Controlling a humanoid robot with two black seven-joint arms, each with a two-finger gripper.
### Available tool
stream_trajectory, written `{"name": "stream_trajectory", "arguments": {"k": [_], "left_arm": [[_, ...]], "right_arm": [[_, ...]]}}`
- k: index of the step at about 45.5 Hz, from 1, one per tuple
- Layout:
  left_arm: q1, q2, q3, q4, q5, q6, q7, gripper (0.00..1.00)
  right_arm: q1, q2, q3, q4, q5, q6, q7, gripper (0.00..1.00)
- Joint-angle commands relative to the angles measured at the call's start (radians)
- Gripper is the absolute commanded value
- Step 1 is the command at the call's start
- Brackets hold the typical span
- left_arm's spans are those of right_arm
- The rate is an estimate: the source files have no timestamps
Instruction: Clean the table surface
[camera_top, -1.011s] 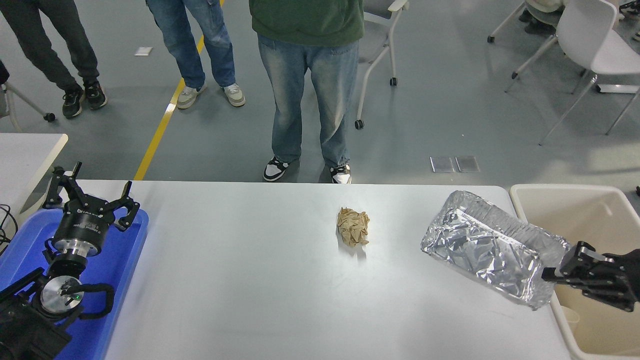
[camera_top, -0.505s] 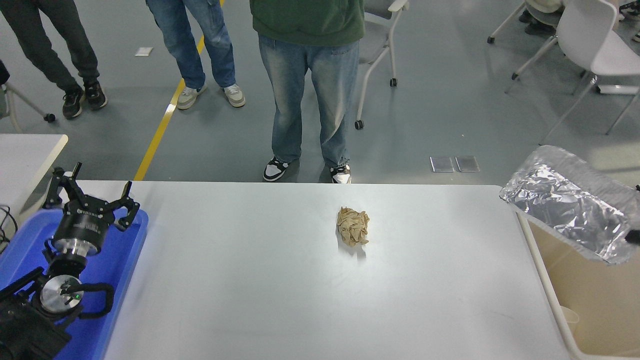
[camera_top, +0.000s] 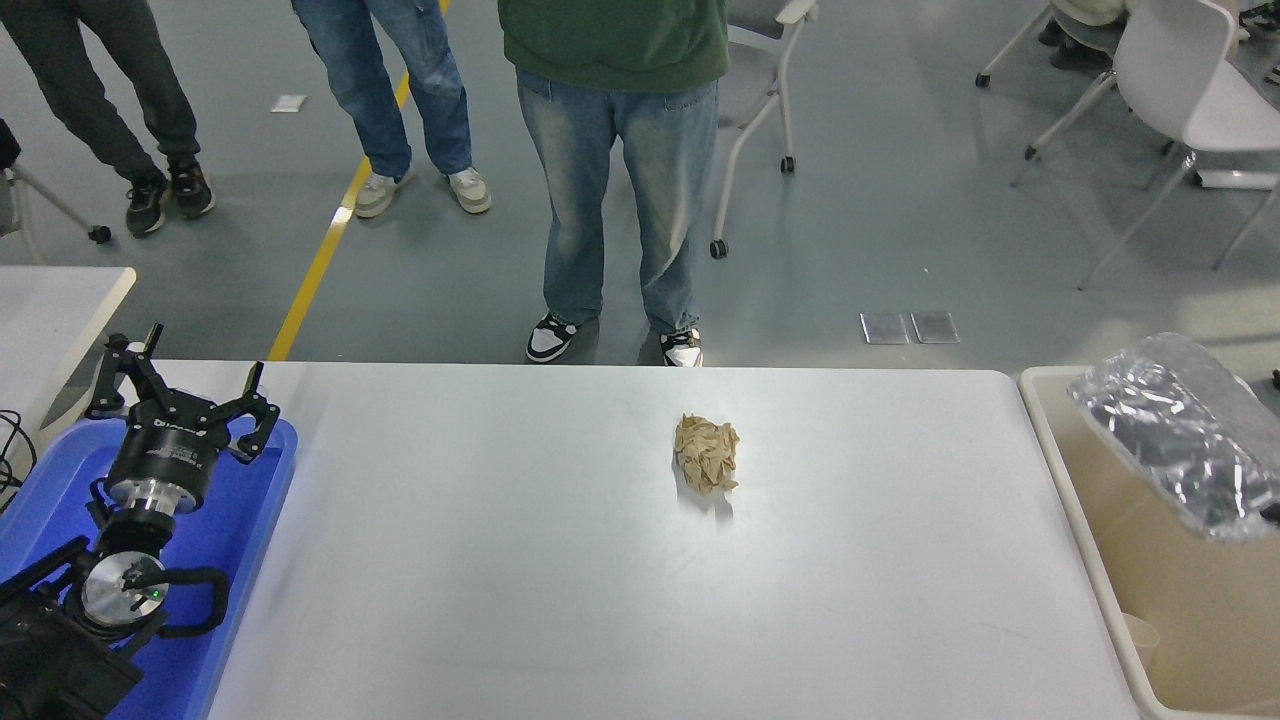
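Note:
The white table surface (camera_top: 520, 560) fills the middle of the view. A crumpled brown paper ball (camera_top: 706, 453) lies on it, a little right of centre. A crumpled foil tray (camera_top: 1170, 430), blurred by motion, hangs over the beige bin (camera_top: 1060, 470) off the table's right end. My right gripper is out of the picture past the right edge but for a fingertip at the foil, so what holds the foil is mostly hidden. Parked over the blue tray (camera_top: 255, 520) at the lower left, my left gripper (camera_top: 185, 395) stands open with nothing in it.
Three people stand on the floor beyond the far edge, one in a green top directly behind the paper ball. A corner of a second white table (camera_top: 60, 310) shows at the left. White chairs (camera_top: 1190, 90) stand at the back right.
The foil tray has gone from the table's right end, up and rightward, to above the bin. The right gripper has left the picture but for a fingertip. Paper ball and left arm have stayed put.

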Motion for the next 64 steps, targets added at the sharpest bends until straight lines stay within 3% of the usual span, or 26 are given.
{"name": "stream_trajectory", "arguments": {"k": [1,12,28,64], "left_arm": [[0.000,0.000,0.000,0.000,0.000,0.000,0.000,1.00],[0.000,0.000,0.000,0.000,0.000,0.000,0.000,1.00],[0.000,0.000,0.000,0.000,0.000,0.000,0.000,1.00],[0.000,0.000,0.000,0.000,0.000,0.000,0.000,1.00]], "right_arm": [[0.097,0.260,-0.196,-0.449,0.008,-0.058,0.092,0.00],[0.086,0.333,-0.269,-0.506,0.085,-0.242,0.083,0.00],[0.034,0.398,-0.324,-0.520,0.203,-0.410,0.074,0.00],[0.005,0.459,-0.313,-0.520,0.240,-0.506,0.071,0.00]]}}
